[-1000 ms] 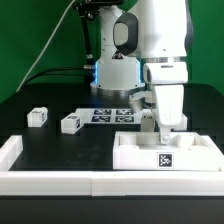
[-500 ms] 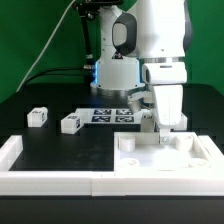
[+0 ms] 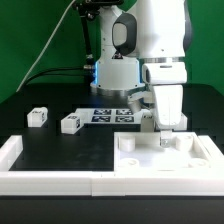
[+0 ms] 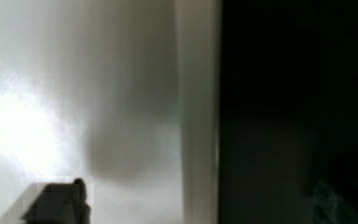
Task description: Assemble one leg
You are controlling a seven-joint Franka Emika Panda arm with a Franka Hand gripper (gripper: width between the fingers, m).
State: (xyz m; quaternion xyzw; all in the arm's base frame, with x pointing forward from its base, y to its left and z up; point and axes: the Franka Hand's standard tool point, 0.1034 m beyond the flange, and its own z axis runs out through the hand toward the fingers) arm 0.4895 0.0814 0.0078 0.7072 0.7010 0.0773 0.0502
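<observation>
The wide white panel (image 3: 165,155) with corner sockets lies flat at the front of the exterior view's right. My gripper (image 3: 162,130) hangs straight down onto its back edge. In the wrist view the panel (image 4: 87,110) fills the left half of the picture close up, and its edge runs to the right of one of my gripper's (image 4: 194,205) two dark fingertips (image 4: 51,205). They stand wide apart with nothing clamped between them. Two legs, small white blocks with marker tags, stand on the black table at the exterior view's left: one (image 3: 38,116) further left, the other (image 3: 70,122) beside it.
The marker board (image 3: 110,115) lies on the table behind the panel, in front of the arm's base. A low white wall (image 3: 12,150) borders the table at the exterior view's left and along the front (image 3: 60,183).
A second ago the panel showed a marker tag on its front face; now it lies flat with sockets up and no tag showing. The gripper has barely moved.
</observation>
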